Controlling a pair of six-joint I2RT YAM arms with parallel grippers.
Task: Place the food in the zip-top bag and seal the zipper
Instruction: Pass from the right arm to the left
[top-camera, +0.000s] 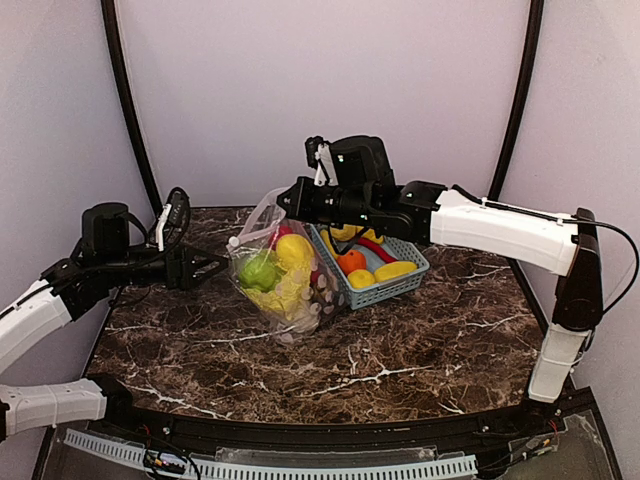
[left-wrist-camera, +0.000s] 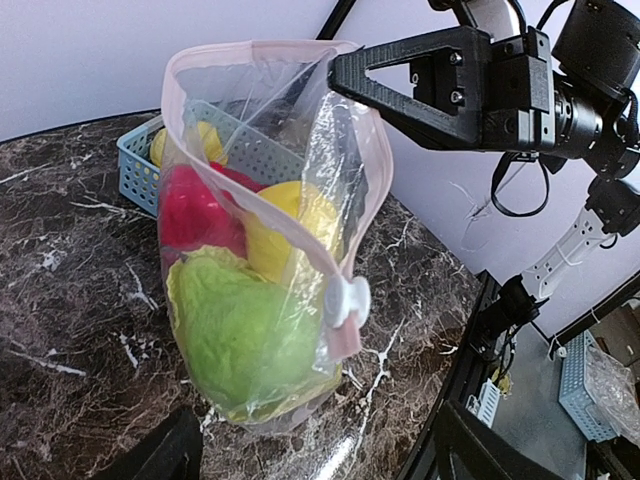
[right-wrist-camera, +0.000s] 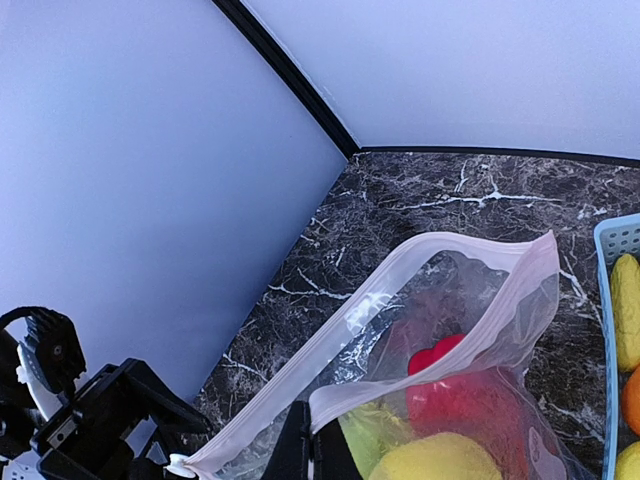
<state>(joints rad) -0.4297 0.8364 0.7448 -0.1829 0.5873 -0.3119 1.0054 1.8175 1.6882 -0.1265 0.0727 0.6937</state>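
Starting on the left: the left gripper (top-camera: 208, 268) is raised beside the zip-top bag (top-camera: 285, 275) with its jaws spread wide and nothing in them, so I'd guess it's lined up to go for the zipper (left-wrist-camera: 250, 48) or the next piece. The bag stands on the marble table (top-camera: 400, 350), just touching the blue basket (top-camera: 385, 288), and it only stays upright and gaping because the right gripper (top-camera: 285, 198) is pinched shut on its top rim. The left wrist view gives you the white slider (left-wrist-camera: 347, 298) parked partway down the near edge, which the overhead barely shows. The right wrist view looks straight into the open mouth at the red piece (right-wrist-camera: 450, 385). The overhead and the right wrist view show an orange fruit (top-camera: 351, 260) and some yellow ones left in the basket, so I'd say the loading isn't finished.
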